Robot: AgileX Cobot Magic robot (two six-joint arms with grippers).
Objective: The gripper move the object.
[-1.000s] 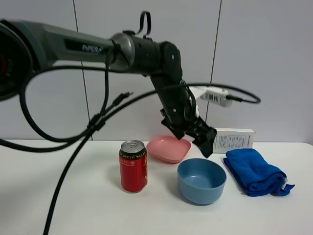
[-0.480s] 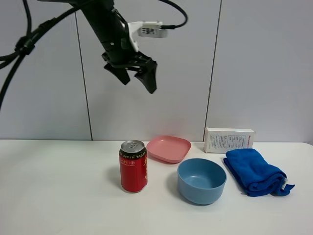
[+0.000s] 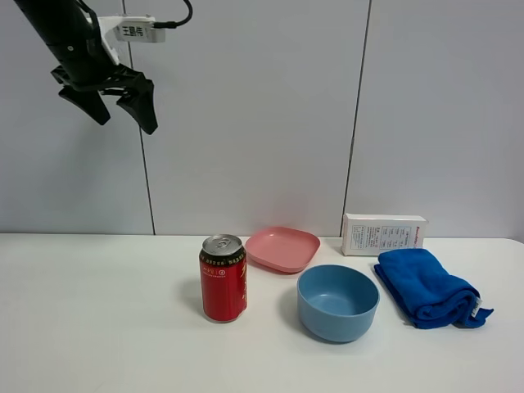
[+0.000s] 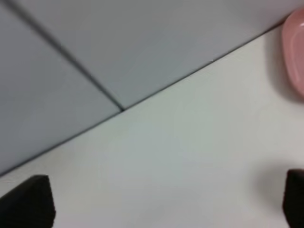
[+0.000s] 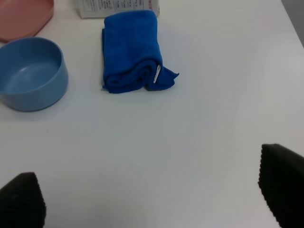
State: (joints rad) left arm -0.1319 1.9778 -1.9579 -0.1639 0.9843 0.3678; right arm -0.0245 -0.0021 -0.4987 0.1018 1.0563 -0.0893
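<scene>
The light-blue bowl (image 3: pixel 337 301) stands upright on the white table, right of the middle, and nothing touches it. It also shows in the right wrist view (image 5: pixel 31 71). My left gripper (image 3: pixel 127 123) is open and empty, high in the air at the upper left, far from the bowl. In the left wrist view the left gripper (image 4: pixel 161 204) has its dark fingertips (image 4: pixel 28 204) wide apart over bare table. My right gripper (image 5: pixel 152 194) is open and empty above the table, apart from the bowl. It is out of the exterior high view.
A red soda can (image 3: pixel 223 278) stands left of the bowl. A pink plate (image 3: pixel 282 248) lies behind it. A white box (image 3: pixel 385 234) stands against the wall. A folded blue cloth (image 3: pixel 430 286) lies right of the bowl. The table (image 3: pixel 98 327) is white.
My left arm has risen from just above the bowl and swung far to the upper left, gripper open throughout. The bowl and the other things have not moved.
</scene>
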